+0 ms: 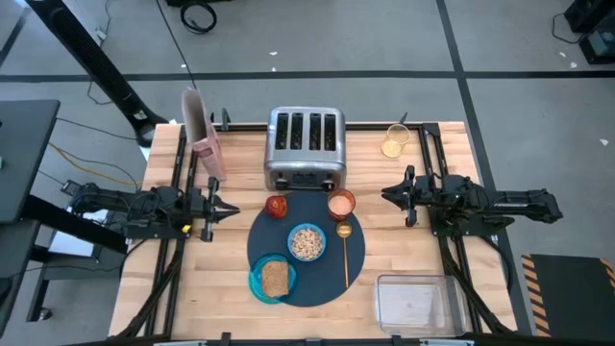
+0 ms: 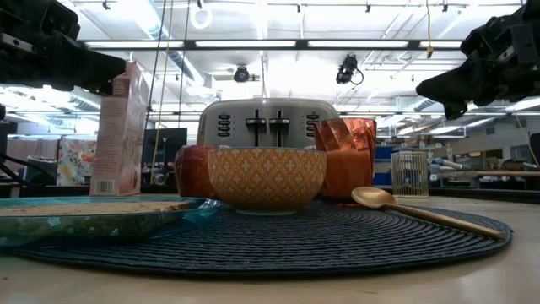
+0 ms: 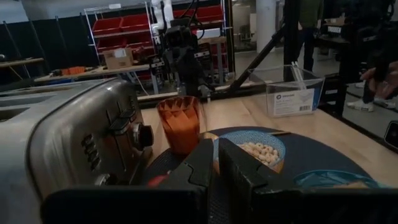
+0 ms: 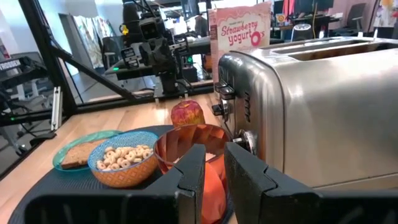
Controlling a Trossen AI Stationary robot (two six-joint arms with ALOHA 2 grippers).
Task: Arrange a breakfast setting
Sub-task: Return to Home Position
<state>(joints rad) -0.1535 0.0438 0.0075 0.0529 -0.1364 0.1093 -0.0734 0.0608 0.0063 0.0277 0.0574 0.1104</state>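
Standing behind the mat (image 1: pixel 312 252), toaster (image 1: pixel 306 147) beside cereal box (image 1: pixel 204 135).

We note: dark slate-blue woven placemat (image 1: pixel 312 274); teal plate (image 1: pixel 258 285) under brown toast (image 1: pixel 277 279); bowl (image 2: pixel 267 178) orange with white lattice print outside, blue inside; faceted copper-orange cup (image 4: pixel 198 163); gold spoon (image 2: pixel 422 211); red-yellow apple (image 4: pixel 187 113); steel toaster (image 1: pixel 306 147); pink-white cereal box (image 4: pixel 239 31); pale wood counter (image 1: pixel 404 240).
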